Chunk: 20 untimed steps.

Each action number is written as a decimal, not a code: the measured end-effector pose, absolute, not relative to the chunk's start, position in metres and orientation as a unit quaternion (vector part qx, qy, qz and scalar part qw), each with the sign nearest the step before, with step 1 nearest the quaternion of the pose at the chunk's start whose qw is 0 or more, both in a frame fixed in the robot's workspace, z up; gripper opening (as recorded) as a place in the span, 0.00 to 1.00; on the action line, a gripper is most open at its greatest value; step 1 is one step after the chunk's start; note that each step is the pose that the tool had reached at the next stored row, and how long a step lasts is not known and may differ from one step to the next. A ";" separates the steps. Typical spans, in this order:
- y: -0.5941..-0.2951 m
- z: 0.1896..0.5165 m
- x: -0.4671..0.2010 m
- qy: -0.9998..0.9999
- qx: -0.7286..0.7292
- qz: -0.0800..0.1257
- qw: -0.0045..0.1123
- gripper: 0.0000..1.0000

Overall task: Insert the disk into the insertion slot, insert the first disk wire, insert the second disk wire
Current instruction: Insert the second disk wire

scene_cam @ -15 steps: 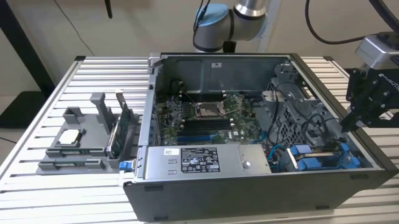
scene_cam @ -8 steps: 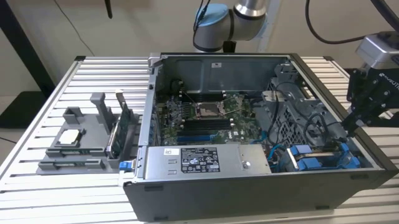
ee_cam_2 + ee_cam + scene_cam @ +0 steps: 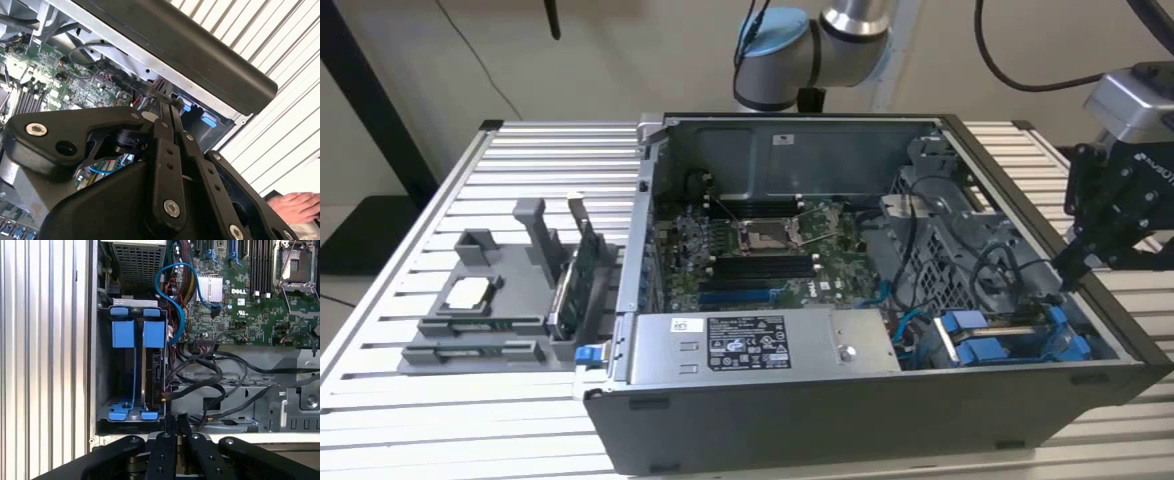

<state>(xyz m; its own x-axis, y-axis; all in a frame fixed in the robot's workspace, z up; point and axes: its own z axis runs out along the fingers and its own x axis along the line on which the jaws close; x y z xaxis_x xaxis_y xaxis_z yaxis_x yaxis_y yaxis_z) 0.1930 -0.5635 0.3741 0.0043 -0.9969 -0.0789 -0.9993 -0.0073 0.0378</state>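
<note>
Nearest of all, the black metal gripper (image 3: 177,419), built of bolted link plates, has its two slim fingers drawn almost flat together with only a hairline gap. In both wrist views the tips sit against dark cabling, so I cannot tell whether anything is pinched between them.

Just beyond the tips lies the insertion slot (image 3: 102,370), a narrow bay of dull grey sheet metal fitted with glossy bright blue plastic rails. The flat silver-white disk (image 3: 153,371) stands edge-on inside it, clipped in its blue carrier (its label is turned away and hidden). A bundle of matt black wires (image 3: 200,386) runs up to the disk's edge; where they end is hard to make out. A smooth blue cable (image 3: 172,300) loops above the bay.

Farther in lies the green circuit board (image 3: 250,305), studded with small parts. In the exterior view, a grey labelled power-supply box (image 3: 761,345) sits along the near wall of the open dark computer case (image 3: 854,425). The case rests on a ribbed aluminium table (image 3: 520,160), and a grey moulded plastic fixture (image 3: 494,300) stands at the exterior view's left. The second wrist view catches a person's hand (image 3: 295,205), cut off at the frame's edge.
</note>
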 end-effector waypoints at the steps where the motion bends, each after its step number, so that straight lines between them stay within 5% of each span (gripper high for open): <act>1: -0.563 0.374 0.193 0.704 -0.709 0.041 0.014 0.17; 6: -0.563 0.374 0.193 0.704 -0.709 0.040 0.014 0.36; 16: -0.564 0.371 0.193 0.704 -0.709 0.024 0.026 0.36; 20: -0.568 0.371 0.193 0.704 -0.709 0.024 0.026 0.26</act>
